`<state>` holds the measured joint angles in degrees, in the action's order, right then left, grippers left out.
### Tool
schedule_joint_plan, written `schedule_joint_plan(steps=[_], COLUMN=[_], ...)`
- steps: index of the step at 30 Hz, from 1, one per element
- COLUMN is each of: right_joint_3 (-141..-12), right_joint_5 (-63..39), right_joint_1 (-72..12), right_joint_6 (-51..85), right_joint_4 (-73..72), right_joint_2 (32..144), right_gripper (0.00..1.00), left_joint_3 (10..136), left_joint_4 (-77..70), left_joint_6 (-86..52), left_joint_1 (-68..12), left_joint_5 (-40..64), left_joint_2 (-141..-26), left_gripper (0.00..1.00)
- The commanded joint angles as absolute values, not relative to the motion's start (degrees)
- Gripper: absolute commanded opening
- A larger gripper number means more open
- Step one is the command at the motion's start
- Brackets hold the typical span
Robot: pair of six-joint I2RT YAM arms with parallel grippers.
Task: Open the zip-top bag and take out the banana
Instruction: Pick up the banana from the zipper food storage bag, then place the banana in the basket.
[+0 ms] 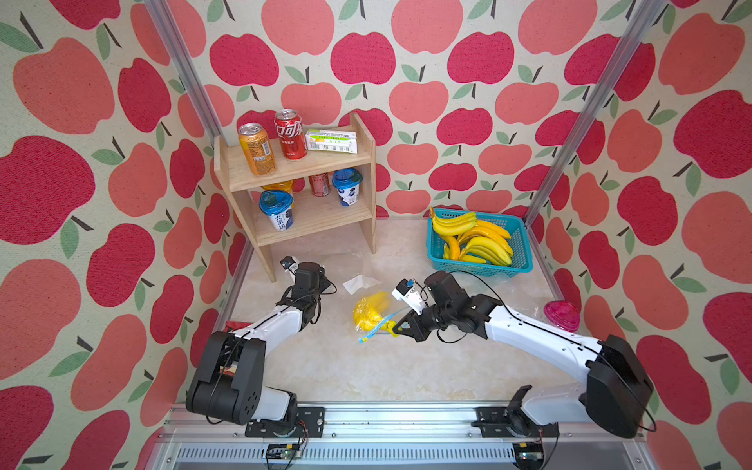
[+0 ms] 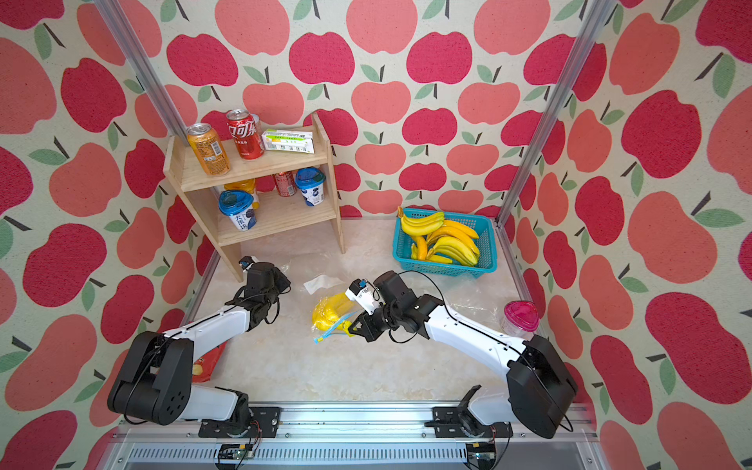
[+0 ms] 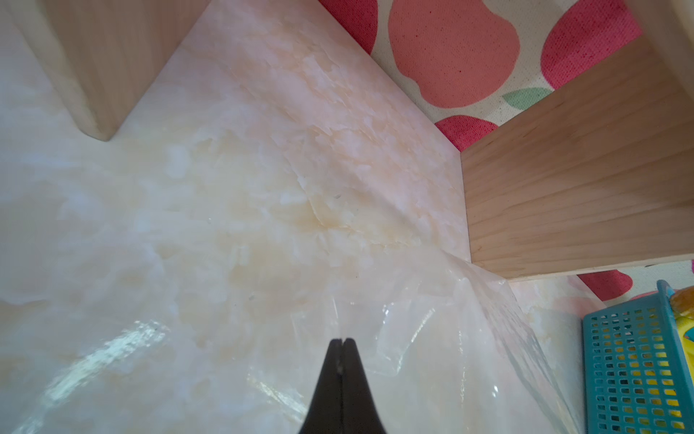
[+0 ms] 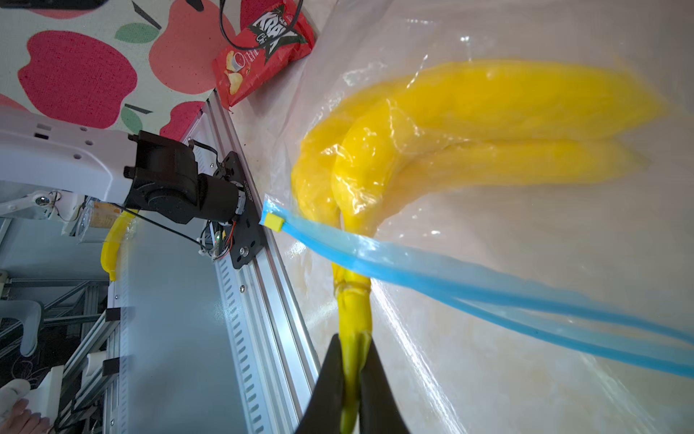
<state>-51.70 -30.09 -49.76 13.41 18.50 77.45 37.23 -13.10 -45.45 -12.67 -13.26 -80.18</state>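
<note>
A yellow banana (image 1: 370, 311) (image 2: 329, 311) (image 4: 469, 124) bunch lies inside the clear zip-top bag (image 4: 563, 210) in the middle of the table. The bag's blue zip strip (image 4: 450, 278) (image 1: 376, 331) gapes open, and the stem pokes out through it. My right gripper (image 4: 353, 345) (image 1: 394, 327) is shut on that stem. My left gripper (image 3: 341, 340) is shut near the shelf's leg, and a fold of the bag's clear film (image 3: 432, 338) runs into its tips. In both top views the left wrist (image 1: 309, 280) hides its fingers.
A wooden shelf (image 1: 301, 171) with cans and cups stands at the back left. A teal basket (image 1: 521, 266) (image 3: 638, 357) of bananas sits at the back right. A pink-lidded container (image 1: 561, 315) is by the right wall. A red chips bag (image 4: 263, 49) (image 2: 203, 366) lies under the left arm.
</note>
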Motion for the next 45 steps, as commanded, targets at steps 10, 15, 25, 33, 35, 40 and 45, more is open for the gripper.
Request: schedule_joint_plan(steps=[10,15,25,33,35,40,45], right_joint_3=[-46.68,-48.09,-45.91,-46.96,-48.17,-47.34,-48.61], right_joint_5=[-37.07,-39.86,-35.62,-34.88,-31.86,-14.91,0.53], right_joint_1=[-49.60,-48.38,-45.97,-45.18,-45.18,-45.01,-44.25], right_joint_6=[8.77,10.23,16.13,17.74,16.37,15.37,12.33], right_joint_4=[31.04,33.23,24.22,19.83,23.88,23.39,21.43], right_joint_2=[61.93,53.41,41.72,39.26,39.71,38.52,39.78], right_gripper=[0.00,0.00,0.00,0.00,0.00,0.00,0.00], left_joint_3=[38.32,37.45,37.51,37.62,37.49,37.31,36.66], left_joint_4=[-7.40,-7.27,-8.94,-8.66,-8.74,-8.93,-9.25], left_joint_6=[-46.13,-45.73,-47.41,-49.02,-49.28,-48.98,-46.97], left_joint_1=[-10.65,-10.68,-13.34,-15.32,-15.30,-16.43,-18.37], left_joint_5=[-18.02,-20.41,-19.37,-20.94,-20.76,-20.67,-21.54], left_joint_2=[-81.47,-81.54,-85.19,-86.90,-86.92,-86.80,-84.44], left_gripper=[0.00,0.00,0.00,0.00,0.00,0.08,0.31])
